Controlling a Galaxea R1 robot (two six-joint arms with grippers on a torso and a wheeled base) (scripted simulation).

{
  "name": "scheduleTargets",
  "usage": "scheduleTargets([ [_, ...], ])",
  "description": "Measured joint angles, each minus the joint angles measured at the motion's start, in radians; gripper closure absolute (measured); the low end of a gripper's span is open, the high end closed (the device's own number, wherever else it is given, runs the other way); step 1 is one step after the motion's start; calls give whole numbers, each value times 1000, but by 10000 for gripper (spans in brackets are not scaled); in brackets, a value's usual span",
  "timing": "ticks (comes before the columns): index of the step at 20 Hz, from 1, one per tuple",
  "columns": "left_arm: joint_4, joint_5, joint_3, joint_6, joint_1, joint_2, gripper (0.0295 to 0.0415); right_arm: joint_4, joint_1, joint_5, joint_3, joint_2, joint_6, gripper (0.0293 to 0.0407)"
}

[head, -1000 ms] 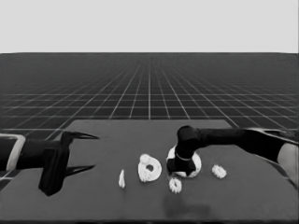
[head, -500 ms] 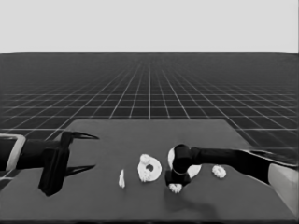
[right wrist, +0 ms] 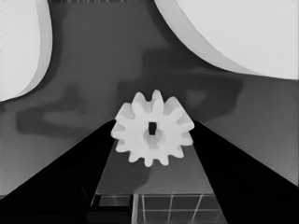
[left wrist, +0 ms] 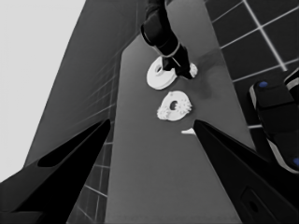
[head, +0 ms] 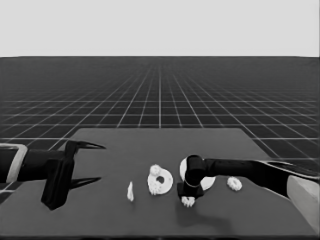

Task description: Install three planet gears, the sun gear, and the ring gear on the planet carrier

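My right gripper (head: 190, 198) reaches down at a small planet gear (head: 188, 202) lying on the table. The gear (right wrist: 152, 129) sits between its open fingers, teeth close to both. Just behind stands the ring gear, the larger round part (head: 209, 180), partly hidden by the gripper. To its left lies the planet carrier, the smaller round part (head: 161, 183), with two gears (head: 156, 170) on it. Another gear (head: 234, 184) lies to the right. My left gripper (head: 86, 163) waits open over the table's left end, holding nothing.
A thin white piece (head: 130, 191) stands left of the smaller round part. Seen from the left wrist, the right arm (left wrist: 159, 28) reaches over the larger round part (left wrist: 158, 78). The table's front edge runs close below the gear.
My right gripper has come forward off the larger round part and dropped down around the gear near the front. The left arm has not moved.
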Motion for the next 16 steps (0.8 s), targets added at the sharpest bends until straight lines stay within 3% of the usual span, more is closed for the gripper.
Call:
scheduleTargets([
  [2,0,0,0,0,0,0,326,0,0,0,0,0,0,388],
  [4,0,0,0,0,0,0,326,142,142,-46,111,-25,74,387],
  [6,0,0,0,0,0,0,326,202,205,-49,132,-28,91,388],
  [12,0,0,0,0,0,0,326,233,235,-48,137,-29,96,388],
  [14,0,0,0,0,0,0,326,270,270,-22,-182,160,-31,388],
  [16,0,0,0,0,0,0,326,279,277,-12,-323,236,-97,388],
])
